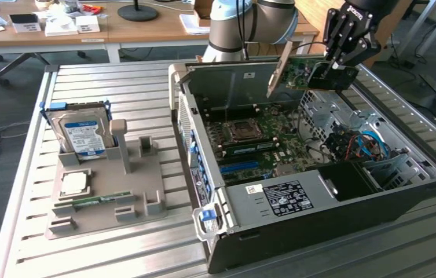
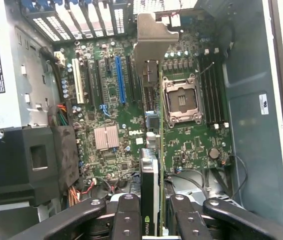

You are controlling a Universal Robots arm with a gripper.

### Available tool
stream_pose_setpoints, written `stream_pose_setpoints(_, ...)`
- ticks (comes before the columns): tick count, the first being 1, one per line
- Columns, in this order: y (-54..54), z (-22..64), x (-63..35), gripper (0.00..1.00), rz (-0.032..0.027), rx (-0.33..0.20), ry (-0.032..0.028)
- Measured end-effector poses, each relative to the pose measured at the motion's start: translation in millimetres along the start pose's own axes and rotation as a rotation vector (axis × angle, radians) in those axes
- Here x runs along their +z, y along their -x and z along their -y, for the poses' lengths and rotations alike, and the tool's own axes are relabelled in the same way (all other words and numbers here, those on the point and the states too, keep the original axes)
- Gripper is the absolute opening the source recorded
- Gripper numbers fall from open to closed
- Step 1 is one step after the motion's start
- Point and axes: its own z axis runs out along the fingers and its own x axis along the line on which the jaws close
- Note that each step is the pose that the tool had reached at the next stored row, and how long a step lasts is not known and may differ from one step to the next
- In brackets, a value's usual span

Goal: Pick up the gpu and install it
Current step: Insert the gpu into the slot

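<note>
The gpu (image 1: 298, 70), judged light, stiff yet fragile and best taken across board and cooler, is clamped on edge in the partly closed gripper (image 1: 332, 75) above the motherboard (image 1: 268, 145) of the open computer case (image 1: 318, 231).

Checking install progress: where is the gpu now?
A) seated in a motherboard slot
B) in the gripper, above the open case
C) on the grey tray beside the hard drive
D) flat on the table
B: the gripper grips the gpu by one end, holding it above the open case.
</note>
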Motion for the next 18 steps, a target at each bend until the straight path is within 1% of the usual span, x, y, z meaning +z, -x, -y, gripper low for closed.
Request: stream_pose_setpoints(18, 0.0, 0.0, 0.0, 0.27, -0.0044, -0.063, 0.0024)
